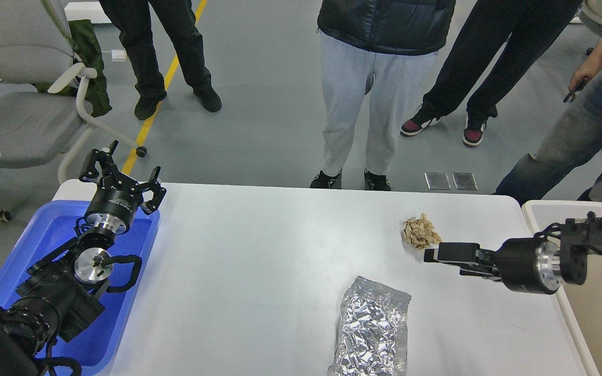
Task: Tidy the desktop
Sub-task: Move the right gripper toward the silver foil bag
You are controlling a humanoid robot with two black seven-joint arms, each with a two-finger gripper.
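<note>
On the wide white smooth worktop [259, 271], a light crumpled tan paper wad [420, 232] and a flimsy silver foil bag [371, 326] are sitting; pinching them mid-body looks best. The right pincer [431, 254] is hovering beside the wad, grip unclear. The left pincer [119, 169] is hanging spread wide, empty, above the blue plastic tray [139, 282].

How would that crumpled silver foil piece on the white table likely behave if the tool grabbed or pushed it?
The foil piece looks thin and heavily creased, so it is probably light and would deform or crush under a pinch. Lying flat on the smooth desktop, it would likely slide rather than roll. Its low flat shape offers few raised edges to grip.
</note>
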